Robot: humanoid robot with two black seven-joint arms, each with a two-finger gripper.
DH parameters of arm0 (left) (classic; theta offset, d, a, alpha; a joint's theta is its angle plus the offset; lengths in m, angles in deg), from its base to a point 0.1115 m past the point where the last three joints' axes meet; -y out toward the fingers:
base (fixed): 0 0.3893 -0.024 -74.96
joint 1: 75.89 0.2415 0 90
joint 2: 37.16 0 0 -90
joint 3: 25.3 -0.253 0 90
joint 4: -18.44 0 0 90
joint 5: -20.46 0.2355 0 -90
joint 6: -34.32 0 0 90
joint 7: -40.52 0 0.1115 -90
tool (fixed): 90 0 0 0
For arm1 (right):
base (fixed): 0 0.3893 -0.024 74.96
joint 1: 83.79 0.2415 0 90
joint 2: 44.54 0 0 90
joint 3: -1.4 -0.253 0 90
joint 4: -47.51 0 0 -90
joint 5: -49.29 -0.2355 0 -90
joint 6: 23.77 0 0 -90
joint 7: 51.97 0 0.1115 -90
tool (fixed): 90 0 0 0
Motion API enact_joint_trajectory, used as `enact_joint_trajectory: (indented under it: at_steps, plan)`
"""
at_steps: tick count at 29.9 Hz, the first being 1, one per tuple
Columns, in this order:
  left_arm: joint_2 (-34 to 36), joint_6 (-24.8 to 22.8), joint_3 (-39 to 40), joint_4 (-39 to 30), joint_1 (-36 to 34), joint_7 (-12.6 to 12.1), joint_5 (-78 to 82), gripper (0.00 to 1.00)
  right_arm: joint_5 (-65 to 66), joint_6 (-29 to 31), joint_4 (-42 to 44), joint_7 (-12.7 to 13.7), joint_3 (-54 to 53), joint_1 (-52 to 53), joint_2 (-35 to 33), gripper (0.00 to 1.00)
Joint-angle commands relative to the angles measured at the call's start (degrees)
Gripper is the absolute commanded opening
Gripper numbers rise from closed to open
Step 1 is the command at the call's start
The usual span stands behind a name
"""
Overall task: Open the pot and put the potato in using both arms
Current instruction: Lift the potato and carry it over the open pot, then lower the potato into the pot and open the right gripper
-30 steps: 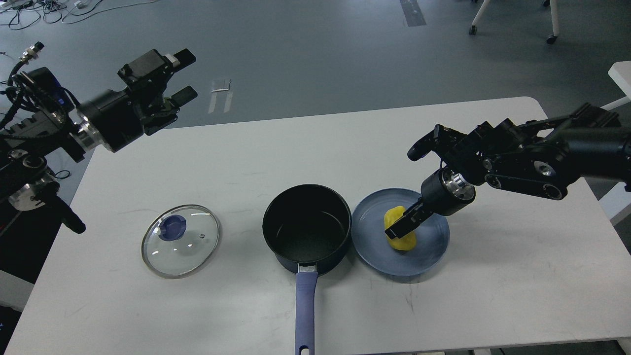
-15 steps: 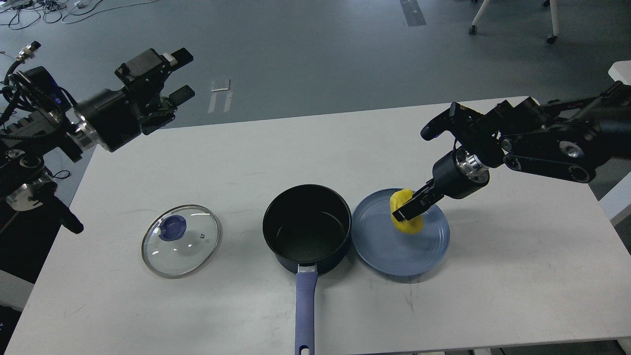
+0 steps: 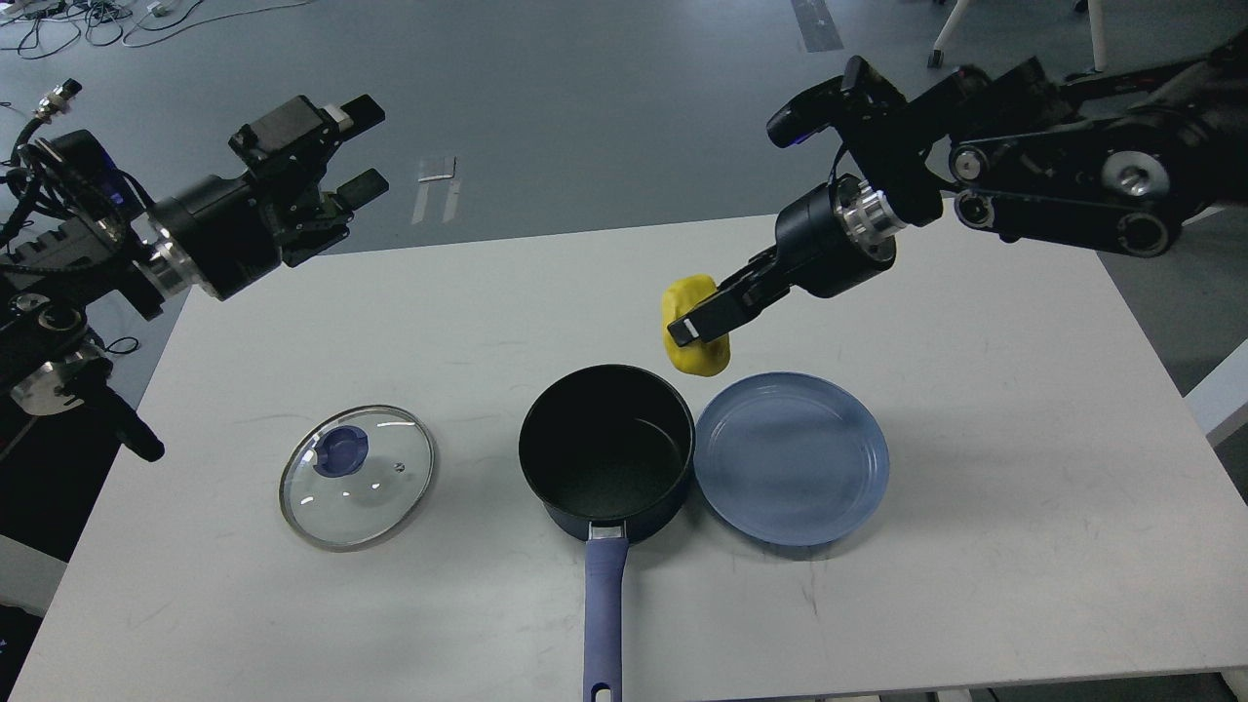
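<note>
With its jaws clamped on the potato (image 3: pixel 694 338), the right gripper (image 3: pixel 704 320) should centre it over the uncovered pot (image 3: pixel 606 450) before releasing, while the left gripper (image 3: pixel 359 146), jaws parted and empty, hangs beyond the surface (image 3: pixel 975 585).

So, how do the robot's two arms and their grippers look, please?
Both arms are black and jointed. The left arm has a thick cylindrical wrist with a silver ring, loose black cables and a boxy left gripper with a white patch. The right arm shows silver joint caps, a silver-ringed wrist and a slim right gripper.
</note>
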State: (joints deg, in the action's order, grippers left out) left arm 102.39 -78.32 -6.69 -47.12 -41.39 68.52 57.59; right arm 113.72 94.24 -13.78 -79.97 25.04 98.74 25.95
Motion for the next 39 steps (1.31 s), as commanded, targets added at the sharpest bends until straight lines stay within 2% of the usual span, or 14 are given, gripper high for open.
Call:
enact_joint_trajectory:
  at_steps: [1,5,11,21,29,30,32,34,35,39]
  plan:
    - [0.11,-0.13,0.46,0.00,-0.05,0.00,-0.04,0.98,-0.18,-0.01,2.22,0.00,0.18,-0.77,4.99,0.28]
    - [0.11,-0.13,0.55,0.00,0.04,0.00,-0.04,0.98,-1.76,-0.01,5.56,0.00,0.26,-3.23,10.79,0.28]
    - [0.02,-0.04,0.46,0.00,0.04,0.00,-0.04,0.98,-4.49,-0.01,10.04,0.00,0.44,-4.99,15.54,0.28]
    - [0.02,-0.04,0.46,0.00,0.22,0.00,-0.04,0.98,-4.49,-0.01,12.51,0.00,2.99,-7.02,18.71,0.29]
    - [0.02,-0.04,0.55,0.00,0.22,0.00,-0.04,0.98,-4.49,-0.01,13.48,0.00,3.25,-7.02,19.51,0.45]
    - [0.02,-0.04,0.46,0.00,0.22,0.00,-0.04,0.98,-4.49,-0.01,13.48,0.00,3.34,-6.93,19.51,0.51]
    - [0.02,-0.04,0.46,0.00,0.22,0.00,-0.04,0.98,-4.49,-0.01,13.57,0.00,3.34,-6.93,19.51,0.55]
    - [0.02,-0.04,0.55,0.00,0.22,0.00,-0.04,0.98,-4.49,-0.01,13.57,0.00,4.21,-6.93,19.51,0.69]
    - [0.02,-0.04,0.46,0.00,0.22,0.00,-0.04,0.98,-4.49,-0.01,13.48,0.00,4.57,-6.84,19.51,0.70]
    - [0.02,-0.04,0.55,0.00,0.22,0.00,-0.04,0.98,-4.49,-0.01,13.48,0.00,4.92,-6.75,19.51,0.86]
